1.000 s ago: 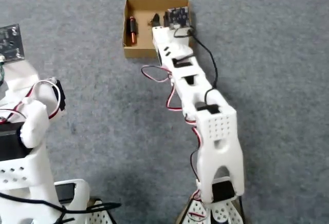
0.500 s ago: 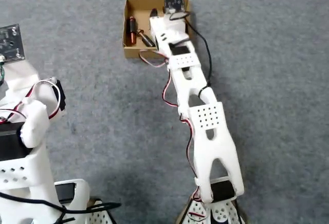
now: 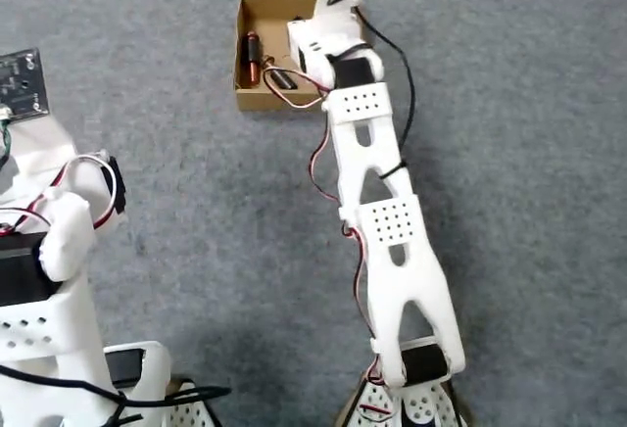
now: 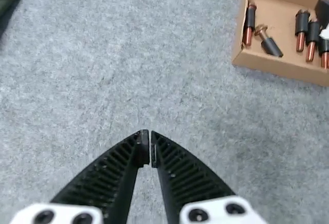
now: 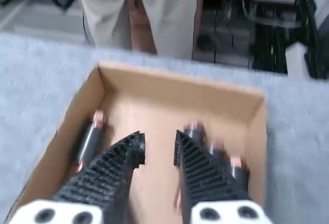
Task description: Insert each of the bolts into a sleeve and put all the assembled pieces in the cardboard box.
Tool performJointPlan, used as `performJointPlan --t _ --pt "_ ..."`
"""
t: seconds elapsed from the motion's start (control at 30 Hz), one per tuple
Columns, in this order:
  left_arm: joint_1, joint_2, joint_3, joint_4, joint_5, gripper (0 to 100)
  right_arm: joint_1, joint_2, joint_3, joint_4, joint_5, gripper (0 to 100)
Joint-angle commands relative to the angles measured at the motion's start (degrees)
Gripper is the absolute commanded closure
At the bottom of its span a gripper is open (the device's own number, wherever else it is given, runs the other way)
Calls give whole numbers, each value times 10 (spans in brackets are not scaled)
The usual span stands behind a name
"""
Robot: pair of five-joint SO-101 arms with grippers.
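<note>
Box (image 3: 257, 100) sat top centre, open mat (image 3: 196, 202) all round. Right arm (image 3: 382, 221) stretched long, right gripper (image 5: 158, 148) slightly parted over it, empty; left gripper (image 4: 145, 149) pinched closed.

The open cardboard box (image 3: 263, 100) sits at the top centre of the high view. Sleeved bolts lie flat inside it, black sleeves with copper ends: one (image 3: 251, 58) along the left wall, one (image 3: 281, 78) tilted beside it, and three more (image 4: 301, 28) side by side near the opposite wall.
</note>
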Motion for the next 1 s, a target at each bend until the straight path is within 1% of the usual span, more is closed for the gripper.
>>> performJointPlan --t 0.0,0.13,0.23,0.3,0.37,0.43,0.5,0.6,0.67,0.73,0.83,0.97 --pt "-2 -7 -5 16 -6 980 4 -47 -46 138 -11 907" --pt "-4 -7 -1 28 -6 980 0 -102 -47 319 -33 907" --pt "-1 -8 25 29 -4 980 -7 -152 -45 456 -48 907" --pt "-1 -22 53 38 -5 980 0 -184 -38 455 -47 924" --pt "0 -47 88 39 -5 980 10 -226 -27 454 -43 996" --pt "0 -84 123 39 -5 980 0 -282 -4 455 -22 984" --pt "10 -129 162 39 -6 980 -13 -344 56 455 2 984" --pt "28 -203 218 29 -7 978 -36 -452 214 454 10 983" --pt "31 -252 257 -1 -12 976 -51 -530 358 453 11 983" --pt "30 -299 303 -39 -34 976 -58 -604 507 452 10 983" --pt "33 -364 391 -98 -68 977 -55 -697 690 432 10 983" --pt "33 -444 513 -165 -98 979 -22 -799 877 373 12 983"
